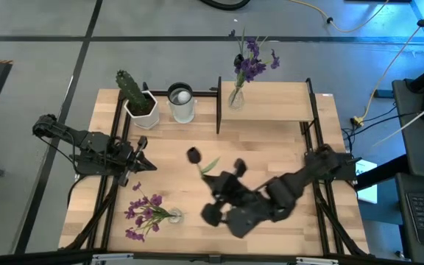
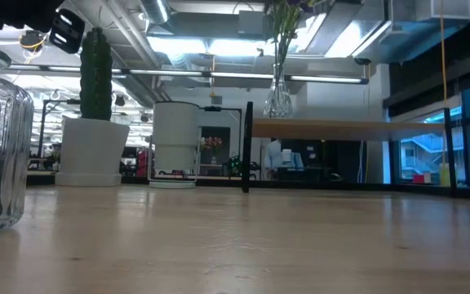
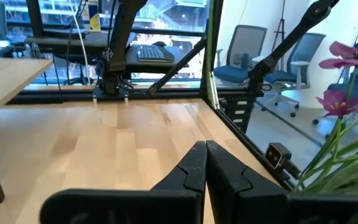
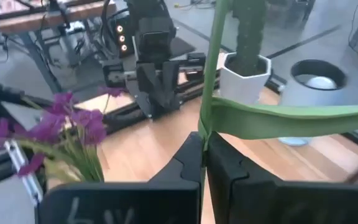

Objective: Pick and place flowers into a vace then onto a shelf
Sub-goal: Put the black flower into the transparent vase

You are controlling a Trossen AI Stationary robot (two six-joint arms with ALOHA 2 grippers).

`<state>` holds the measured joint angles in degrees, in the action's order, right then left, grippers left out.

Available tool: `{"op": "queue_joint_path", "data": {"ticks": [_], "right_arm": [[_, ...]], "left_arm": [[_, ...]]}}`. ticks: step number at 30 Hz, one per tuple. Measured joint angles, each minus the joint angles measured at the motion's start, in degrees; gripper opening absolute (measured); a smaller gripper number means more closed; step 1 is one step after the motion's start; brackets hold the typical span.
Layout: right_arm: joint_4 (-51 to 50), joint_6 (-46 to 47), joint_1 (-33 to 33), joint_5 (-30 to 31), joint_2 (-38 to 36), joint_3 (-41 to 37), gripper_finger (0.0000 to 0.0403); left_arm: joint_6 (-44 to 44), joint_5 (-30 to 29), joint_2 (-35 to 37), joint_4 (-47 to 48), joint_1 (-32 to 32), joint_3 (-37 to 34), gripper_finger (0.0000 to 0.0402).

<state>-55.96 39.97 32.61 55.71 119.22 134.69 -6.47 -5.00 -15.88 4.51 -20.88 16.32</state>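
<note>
Overhead: right gripper [image 1: 210, 175] sits mid-table, clenched on a stem [image 1: 207, 166]. Left gripper [image 1: 147, 165] waits at the table's left, closed and empty. Violet flowers [image 1: 252, 65] stand in a vase on the shelf [image 1: 271, 101]; pinker flowers [image 1: 144, 213] stand in another near the front edge.

Low: shelf [image 2: 349, 128] carries the vase [image 2: 277, 98].

Right wrist: fingers [image 4: 185, 163] pinch the stem [image 4: 211, 68].

Left wrist: fingers [image 3: 219, 174] pressed together.

Overhead, table-level, two wrist cameras

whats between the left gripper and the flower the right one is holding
Nothing: in the high view only bare tabletop separates the left gripper from the dark-bloomed flower pinched in the right gripper.
</note>
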Motion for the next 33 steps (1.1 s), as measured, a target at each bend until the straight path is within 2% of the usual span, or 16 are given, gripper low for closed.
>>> {"op": "queue_joint_path", "data": {"ticks": [5, 7, 12, 16, 19, 26, 33], "right_arm": [[-12.92, 7.71, 1.91, 2.77, -3.49, 0.1, 0.0006], [-15.13, 9.32, 2.27, 3.71, -3.52, 0.0, 0.0006], [-12.85, 9.45, 2.57, 4.45, -3.5, -2.27, 0.0006], [-9.32, 8.42, 1.76, 0.15, -3.15, -5.89, 0.0005], [-2.3, 3.44, 0.16, -5.69, -3.28, -7.88, 0.0005], [28.33, -19.64, -6.43, -26.82, -3.26, -15.0, 0.0005], [47.59, -32.01, -10.2, -37.49, -3.58, -20.32, 0.0005]], "left_arm": [[-3.32, -0.02, -0.02, -0.02, 0.0, 0.0, 0.0004], [-4.15, -0.02, -0.02, -0.02, 0.0, 0.0, 0.0002], [-5.0, -0.04, -0.02, -0.03, 0.0, 0.0, 0.0005], [-4.97, -0.06, 0.0, -0.48, 0.0, 0.0, 0.0004], [-4.96, -0.06, -0.01, -1.24, 0.0, 0.0, 0.0002], [-5.0, -0.06, 0.0, -3.87, 0.0, 0.0, 0.0006], [-5.0, 0.06, -0.01, -3.93, 0.0, 0.0, 0.0002]]}}
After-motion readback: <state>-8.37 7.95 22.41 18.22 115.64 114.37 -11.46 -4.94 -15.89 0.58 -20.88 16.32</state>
